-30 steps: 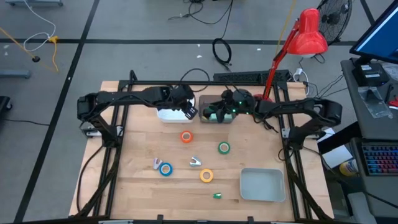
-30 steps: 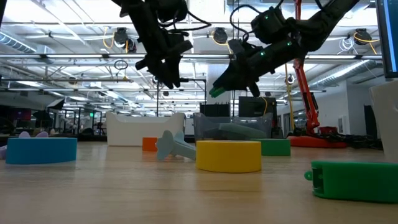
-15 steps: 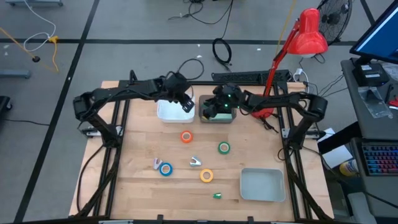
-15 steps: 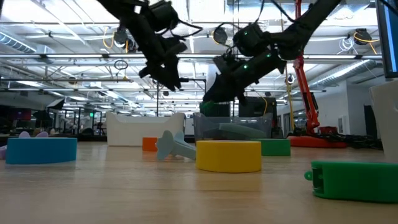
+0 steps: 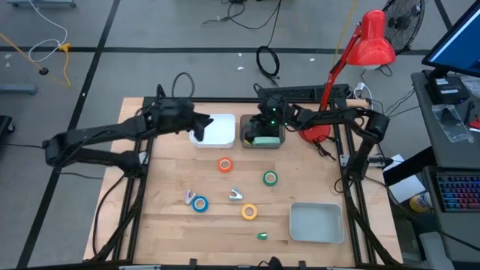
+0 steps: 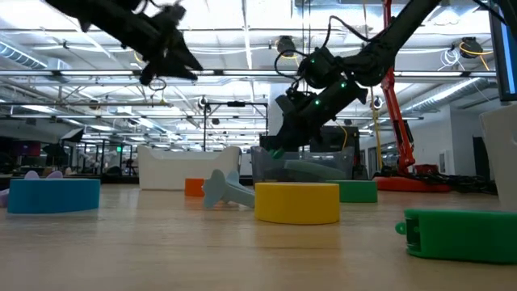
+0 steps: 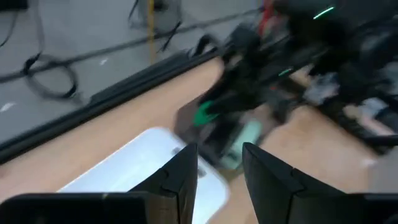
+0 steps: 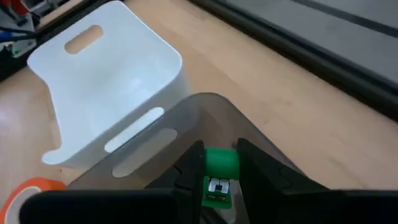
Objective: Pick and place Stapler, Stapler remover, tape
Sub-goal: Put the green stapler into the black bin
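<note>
- Nearest me, I've got the green stapler lying on the table, the grey tray beside it
- Mid-table I see the four tape rolls: yellow, blue, green, orange
- At the back, my right gripper pinches a small green stapler over the clear bin
- My left gripper hangs over the white bin, jaws slightly apart, nothing between them

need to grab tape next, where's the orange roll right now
In the high view the orange tape roll lies flat on the table's far middle, just in front of the white bin and grey bin, left of the green roll.
</note>
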Controlling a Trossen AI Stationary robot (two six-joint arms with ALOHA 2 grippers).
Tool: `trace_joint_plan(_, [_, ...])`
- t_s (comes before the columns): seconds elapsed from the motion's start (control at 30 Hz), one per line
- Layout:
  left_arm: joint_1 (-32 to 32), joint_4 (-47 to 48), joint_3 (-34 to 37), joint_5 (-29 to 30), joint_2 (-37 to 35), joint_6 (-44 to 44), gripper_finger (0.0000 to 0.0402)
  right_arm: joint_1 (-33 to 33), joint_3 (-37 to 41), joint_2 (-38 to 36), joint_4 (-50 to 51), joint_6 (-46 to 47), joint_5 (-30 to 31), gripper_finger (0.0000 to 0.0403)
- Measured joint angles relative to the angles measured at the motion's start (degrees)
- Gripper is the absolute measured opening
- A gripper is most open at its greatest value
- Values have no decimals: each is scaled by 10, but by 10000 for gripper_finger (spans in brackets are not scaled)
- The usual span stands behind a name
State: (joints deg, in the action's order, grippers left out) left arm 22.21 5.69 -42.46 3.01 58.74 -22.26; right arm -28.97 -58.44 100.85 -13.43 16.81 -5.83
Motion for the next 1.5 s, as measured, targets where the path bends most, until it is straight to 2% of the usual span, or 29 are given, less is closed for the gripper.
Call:
trace_joint_plan(0.13, [-25,-2,29,17,-52,-9,129,5,-9,14,-1,-1,3,68])
trace_joint_plan(0.3, [-44,0,49,41,-81,-24,129,6,-21,15,-3,-6,12,73])
trace_joint_plan(0.6, [-52,4,53,50,-77,-23,129,17,-21,41,-4,-10,32,74])
trace_joint_plan(1.5, [-52,20,53,50,-78,-17,129,25,-20,40,7,-35,25,91])
